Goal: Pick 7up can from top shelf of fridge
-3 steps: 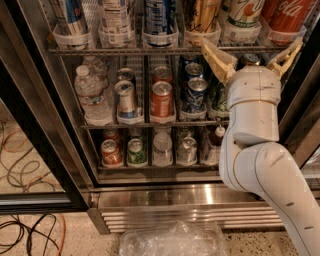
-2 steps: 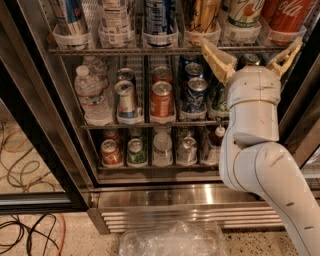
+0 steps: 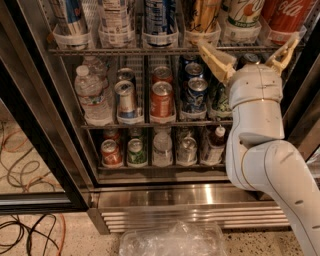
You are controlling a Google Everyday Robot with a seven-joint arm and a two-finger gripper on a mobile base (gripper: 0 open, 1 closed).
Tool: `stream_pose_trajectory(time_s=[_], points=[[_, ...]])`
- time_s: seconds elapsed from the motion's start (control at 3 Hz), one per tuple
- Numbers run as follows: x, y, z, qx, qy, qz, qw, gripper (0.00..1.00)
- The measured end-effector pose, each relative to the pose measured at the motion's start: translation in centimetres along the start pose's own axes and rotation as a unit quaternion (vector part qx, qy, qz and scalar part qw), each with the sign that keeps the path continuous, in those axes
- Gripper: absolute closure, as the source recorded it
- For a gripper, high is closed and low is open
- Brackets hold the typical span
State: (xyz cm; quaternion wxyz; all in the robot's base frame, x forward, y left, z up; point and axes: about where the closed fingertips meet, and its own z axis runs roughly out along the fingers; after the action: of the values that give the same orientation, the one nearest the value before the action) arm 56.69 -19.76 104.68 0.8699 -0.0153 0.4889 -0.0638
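Observation:
The fridge [image 3: 60,145] stands open with wire racks of cans and bottles. The top shelf [image 3: 125,50] runs across the top, fronted by clear plastic holders. The 7up can [image 3: 244,14], cream with green lettering, stands in a holder near the right end, between a gold can [image 3: 204,15] and a red Coca-Cola can [image 3: 290,17]. My gripper [image 3: 248,54] is open just below the shelf's front edge, under the 7up can. One finger [image 3: 215,59] points up left, the other [image 3: 283,52] up right. It holds nothing.
The middle rack holds a water bottle [image 3: 91,95], silver, red and blue cans. The bottom rack holds more cans and a small bottle [image 3: 215,145]. A dark door frame [image 3: 37,140] stands at left. Cables [image 3: 25,230] and a crumpled plastic tray [image 3: 172,240] lie on the floor.

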Motion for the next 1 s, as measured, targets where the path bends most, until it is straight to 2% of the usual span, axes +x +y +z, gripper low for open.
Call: stream_pose_trajectory(time_s=[0.33,0.67,1.0], points=[[0.00,0.00,0.00,0.000,0.000,0.000,1.0000,0.00],[0.00,0.00,0.00,0.000,0.000,0.000,1.0000,0.05],[0.00,0.00,0.00,0.000,0.000,0.000,1.0000,0.23]])
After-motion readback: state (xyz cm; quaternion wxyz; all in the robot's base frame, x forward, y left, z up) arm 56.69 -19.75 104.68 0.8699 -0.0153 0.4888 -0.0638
